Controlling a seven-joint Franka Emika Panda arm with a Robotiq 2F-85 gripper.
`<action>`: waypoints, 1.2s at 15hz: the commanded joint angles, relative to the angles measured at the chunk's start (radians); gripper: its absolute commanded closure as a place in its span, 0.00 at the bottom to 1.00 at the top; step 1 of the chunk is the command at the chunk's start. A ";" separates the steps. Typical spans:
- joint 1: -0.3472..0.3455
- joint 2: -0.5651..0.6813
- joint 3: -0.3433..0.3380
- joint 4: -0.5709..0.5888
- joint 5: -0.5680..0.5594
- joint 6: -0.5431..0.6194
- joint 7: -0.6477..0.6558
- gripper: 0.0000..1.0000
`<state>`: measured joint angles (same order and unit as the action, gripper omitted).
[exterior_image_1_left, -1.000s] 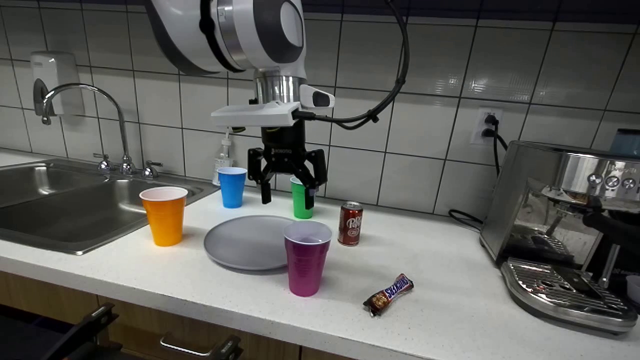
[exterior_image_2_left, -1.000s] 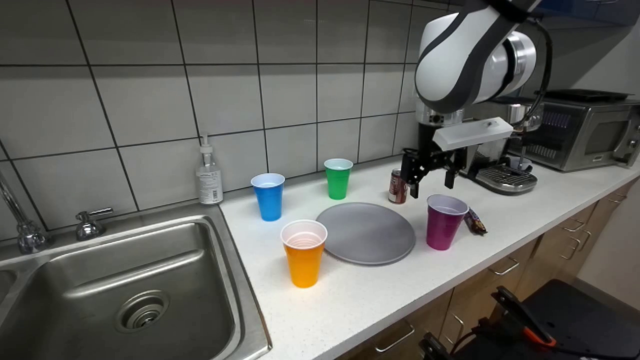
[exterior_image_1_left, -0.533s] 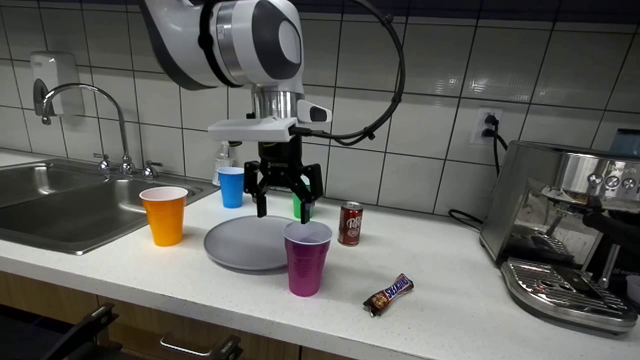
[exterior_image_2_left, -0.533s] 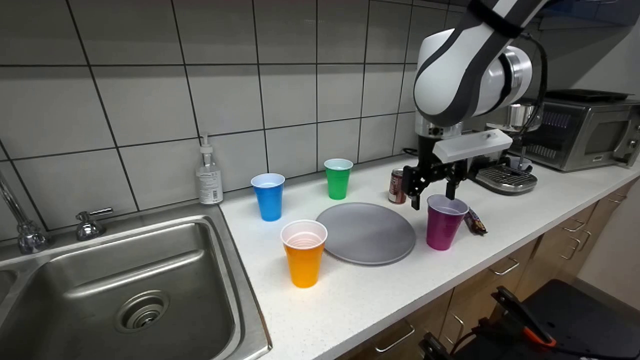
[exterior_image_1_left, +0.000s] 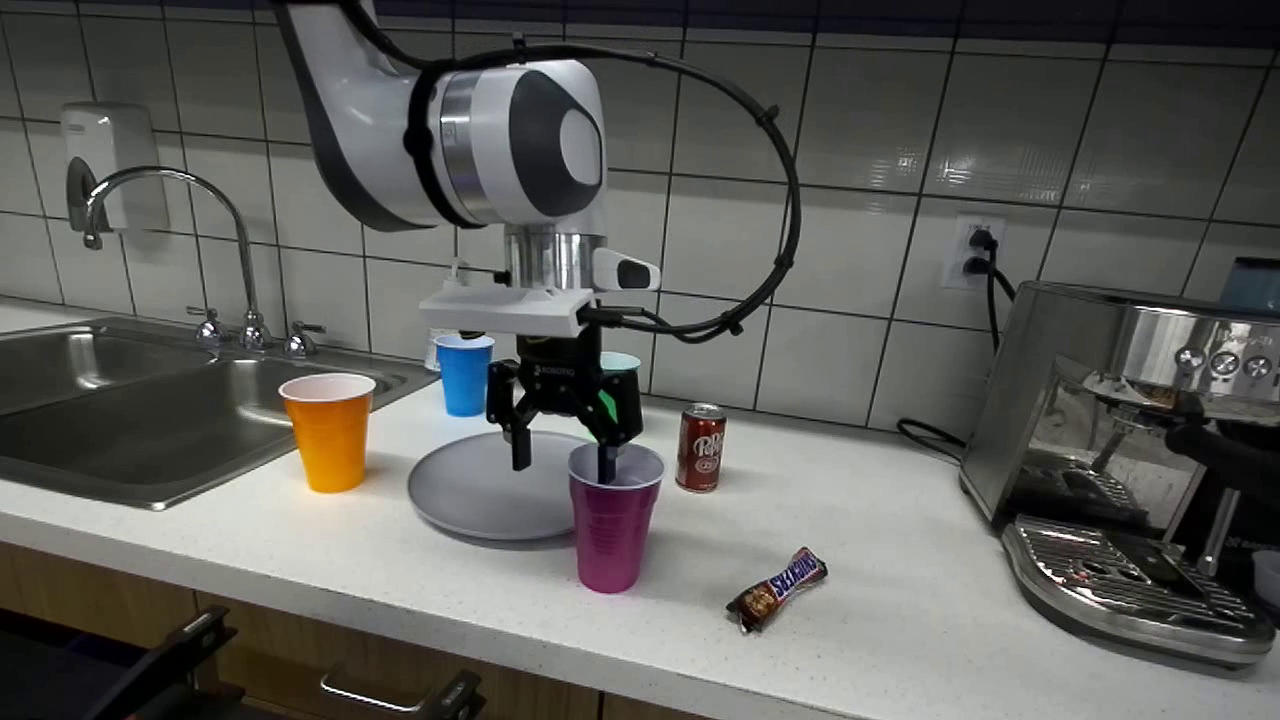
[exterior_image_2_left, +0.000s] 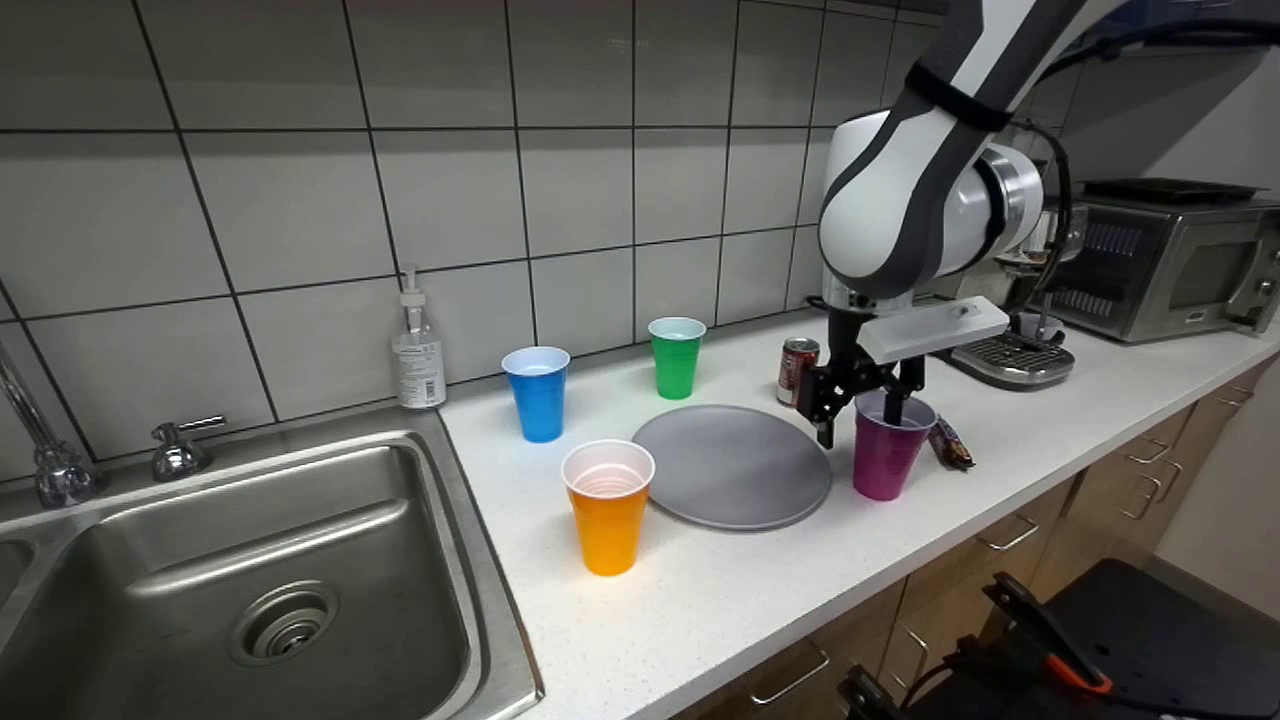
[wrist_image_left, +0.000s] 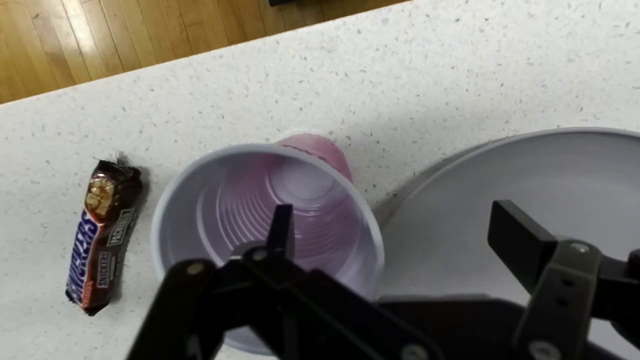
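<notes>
Robotiq claw (exterior_image_1_left: 564, 467) spread, gripping nothing, in an exterior view: purple plastic cup (exterior_image_1_left: 612, 545) upright at its right finger, gray plate (exterior_image_1_left: 460, 492) left. In an exterior view, Dr Pepper can (exterior_image_2_left: 795, 370) far-left of cup. Wrist view: one finger over cup's mouth, other outside over plate, rim between; Snickers bar (wrist_image_left: 102, 240) left.

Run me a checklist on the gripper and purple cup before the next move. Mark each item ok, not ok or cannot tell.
1. Gripper open: ok, jaws apart.
2. Purple cup upright: ok, standing on the counter.
3. Inner finger within the purple cup's mouth: ok.
4. Outer finger outside the rim: ok, on the plate side.
5. Inner finger touching the wall: cannot tell.
6. Snickers clear of the purple cup: ok, lying apart.
</notes>
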<state>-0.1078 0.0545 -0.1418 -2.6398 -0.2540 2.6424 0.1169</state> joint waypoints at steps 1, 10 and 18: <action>-0.003 0.044 -0.006 0.031 -0.023 0.027 -0.006 0.00; 0.002 -0.015 -0.006 0.026 -0.050 0.016 -0.013 0.73; 0.003 -0.047 -0.004 0.018 -0.060 0.002 -0.002 0.99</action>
<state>-0.1042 0.0542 -0.1444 -2.6097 -0.2843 2.6644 0.1151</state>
